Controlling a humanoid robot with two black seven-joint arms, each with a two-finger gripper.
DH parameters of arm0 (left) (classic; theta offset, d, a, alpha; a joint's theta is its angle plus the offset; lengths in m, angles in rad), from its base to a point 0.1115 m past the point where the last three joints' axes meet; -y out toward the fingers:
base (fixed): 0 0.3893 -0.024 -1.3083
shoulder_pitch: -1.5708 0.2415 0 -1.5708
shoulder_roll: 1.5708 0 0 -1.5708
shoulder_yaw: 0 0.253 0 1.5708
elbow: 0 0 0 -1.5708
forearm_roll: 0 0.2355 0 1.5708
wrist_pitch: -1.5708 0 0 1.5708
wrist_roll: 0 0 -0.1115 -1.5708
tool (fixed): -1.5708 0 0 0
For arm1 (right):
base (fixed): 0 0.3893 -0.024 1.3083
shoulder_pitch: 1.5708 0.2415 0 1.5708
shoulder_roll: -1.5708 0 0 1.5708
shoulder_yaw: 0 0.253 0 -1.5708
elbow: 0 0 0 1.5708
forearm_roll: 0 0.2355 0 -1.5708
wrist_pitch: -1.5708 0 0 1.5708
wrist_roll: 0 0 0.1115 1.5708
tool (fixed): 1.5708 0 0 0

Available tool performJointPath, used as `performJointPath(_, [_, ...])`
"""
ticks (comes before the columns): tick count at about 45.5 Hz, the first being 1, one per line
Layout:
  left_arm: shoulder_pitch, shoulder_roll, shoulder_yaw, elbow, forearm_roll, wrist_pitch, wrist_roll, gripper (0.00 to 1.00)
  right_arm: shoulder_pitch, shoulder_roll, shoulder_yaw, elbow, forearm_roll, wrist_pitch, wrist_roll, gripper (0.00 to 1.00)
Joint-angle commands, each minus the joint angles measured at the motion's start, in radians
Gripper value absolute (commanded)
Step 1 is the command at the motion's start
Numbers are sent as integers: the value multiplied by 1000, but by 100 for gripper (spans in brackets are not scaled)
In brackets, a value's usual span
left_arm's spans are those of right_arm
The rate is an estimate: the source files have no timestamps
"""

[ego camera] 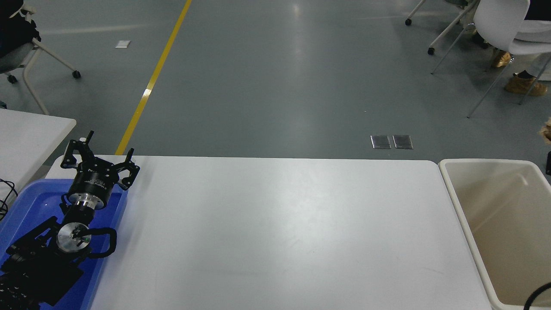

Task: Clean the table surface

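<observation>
The table surface (275, 228) is a wide matte white top that fills the lower middle of the head view, with nothing lying on it. My left gripper (100, 151) is parked at the table's far left corner, above the blue bin (26, 206), with its fingers spread open and empty. My right gripper is mostly out of view; only a black bit of it and the brown tuft it holds show at the right edge, and a loop of black cable (536, 297) at the lower right corner.
A large cream tub (499, 232) stands against the table's right end. A smaller white table (30, 133) is at the left edge. Beyond lie grey floor with a yellow line (150, 82), wheeled chairs, and a person's feet (525, 84) at the far right.
</observation>
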Motion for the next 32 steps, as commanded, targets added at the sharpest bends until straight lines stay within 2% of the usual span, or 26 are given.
performJointPath(1, [0,0,0,1,0,0,0,100,-105,5,-72,-12,-8,-13,-1,0])
performJointPath(11, [0,0,0,-1,0,0,0,100,-153,5,-223,-12,-10,-27,-13,0])
performJointPath(18, [0,0,0,-1,0,0,0,100,-159,3,-467,-11,-57,-55,-61,0])
performJointPath(32, [0,0,0,1,0,0,0,100,-158,-6,-805,-11,-158,-53,-81,0])
